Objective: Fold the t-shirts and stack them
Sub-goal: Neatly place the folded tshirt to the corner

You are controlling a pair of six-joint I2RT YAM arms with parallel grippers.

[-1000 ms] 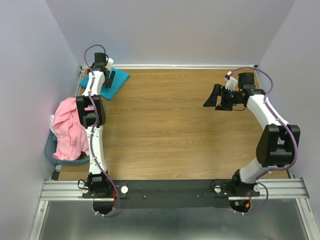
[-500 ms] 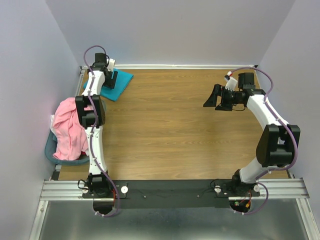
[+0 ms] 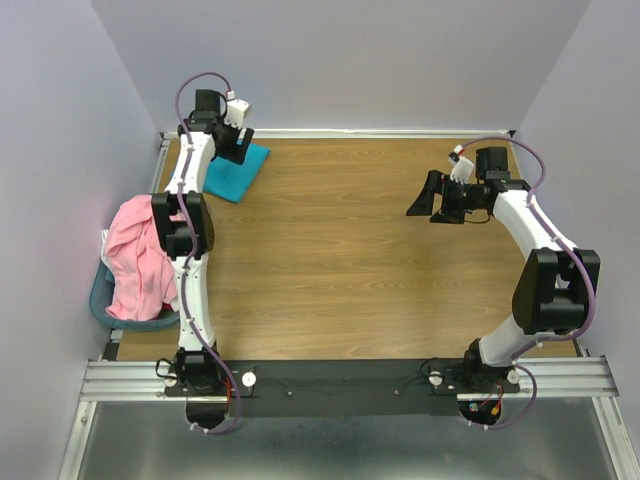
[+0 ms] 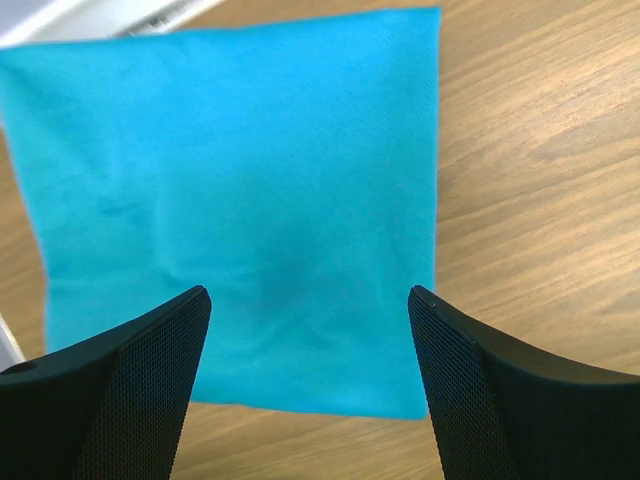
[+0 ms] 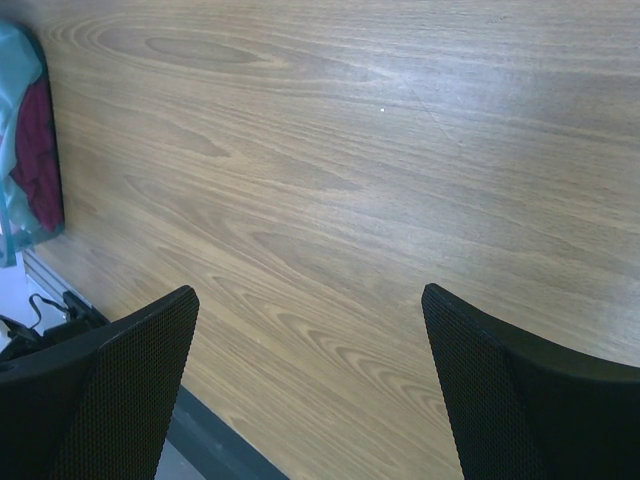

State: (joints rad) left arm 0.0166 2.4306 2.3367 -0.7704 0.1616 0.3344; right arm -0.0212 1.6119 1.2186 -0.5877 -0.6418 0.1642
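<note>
Pink t-shirt (image 3: 135,255) crumpled over basket (image 3: 98,295), partly hidden behind left arm (image 3: 187,235). Teal t-shirt (image 4: 240,190): smooth folded rectangle, far-left corner of table (image 4: 540,150). Left gripper (image 4: 308,300) above it, spread wide, empty. Right gripper (image 5: 310,300) likewise, over woodgrain.

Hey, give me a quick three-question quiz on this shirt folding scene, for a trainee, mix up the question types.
1. True or false: the teal t-shirt lies folded flat near the far left corner of the table.
2. Where is the pink t-shirt? A: folded on top of the teal one. B: heaped unfolded over the basket at the table's left edge. C: spread flat mid-table.
3. Fill in: the left gripper and right gripper are both ____, holding nothing.

Key: 1 true; 2 B; 3 open.
</note>
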